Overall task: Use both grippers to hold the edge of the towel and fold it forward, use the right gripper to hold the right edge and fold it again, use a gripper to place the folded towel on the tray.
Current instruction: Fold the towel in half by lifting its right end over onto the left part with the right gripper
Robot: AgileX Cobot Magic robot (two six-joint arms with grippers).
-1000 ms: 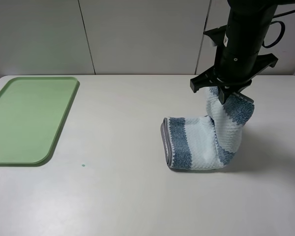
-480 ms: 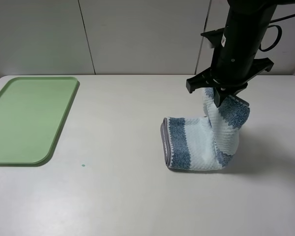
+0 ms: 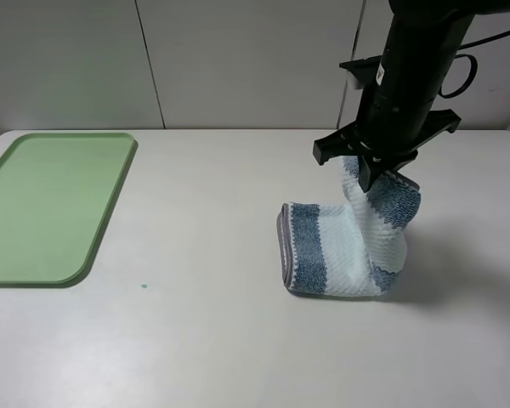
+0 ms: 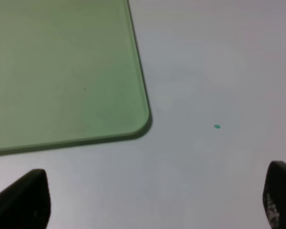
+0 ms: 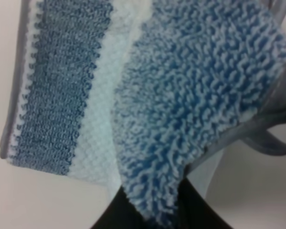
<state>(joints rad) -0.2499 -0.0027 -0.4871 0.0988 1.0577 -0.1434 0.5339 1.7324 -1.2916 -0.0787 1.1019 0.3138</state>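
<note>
We are pinching the towel (image 3: pixel 331 251) with our right gripper (image 3: pixel 367 174): its jaws are pressing together on the towel's right end, and in the wrist view fluffy blue terry is bunching between the black fingers (image 5: pixel 200 212) while the grey hem (image 5: pixel 271 124) is looping just beside them. That held end is arching up toward 1 o'clock from the rest of the towel, which is lying folded and flat on the table (image 3: pixel 195 323), at about 3 o'clock from the table's middle in the high view. The tray (image 3: pixel 34 204) is sitting at 9 o'clock, well apart from the towel and bare. Our left gripper (image 4: pixel 152 205) is hovering with its jaws spread wide and nothing between them, over the table near the tray's rounded corner and a small green dot (image 4: pixel 217 126).
</note>
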